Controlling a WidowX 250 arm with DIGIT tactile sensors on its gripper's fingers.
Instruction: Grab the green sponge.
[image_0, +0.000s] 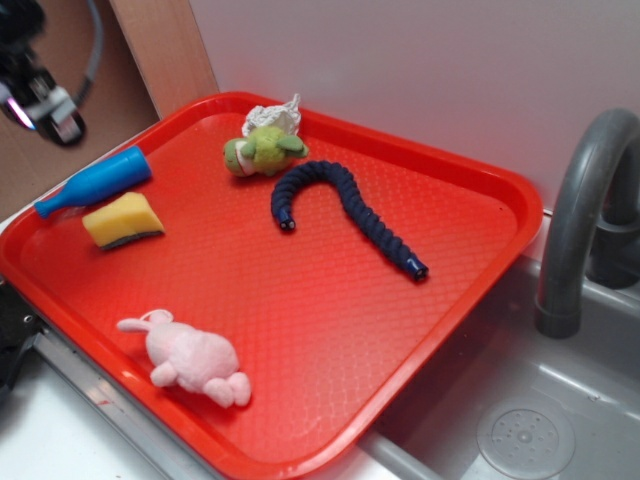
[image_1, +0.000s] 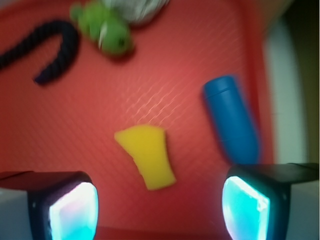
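Wrist view, nearest first: gripper (image_1: 159, 207) with its two fingers spread wide apart, nothing between them; each pad (image_1: 74, 212) glows pale cyan. Picture is blurred.

Red tray (image_0: 470, 250) serves as the landmark. The green sponge (image_1: 147, 155) lies on the tray floor just beyond the open fingers, roughly centred between them, yellow foam face up. In the exterior view the green sponge (image_0: 124, 220) sits near the tray's left edge, its dark scouring layer showing as a thin band along the lower side.

Blue bottle (image_0: 95, 182) lies on its side just behind the sponge, close by but contact unclear, its narrow neck reaching the tray's left rim.

Pink plush (image_0: 193, 358) lies at the tray's front edge, well apart from the sponge.

Dark braided rope (image_0: 345, 210) curves across the tray's middle. Green plush (image_0: 263, 150) rests near the tray's back rim, against a whitish crumpled item (image_0: 276, 116).

Grey faucet (image_0: 580, 210) and sink (image_0: 520, 420) stand right of the tray.

No readable writing or labels on anything.
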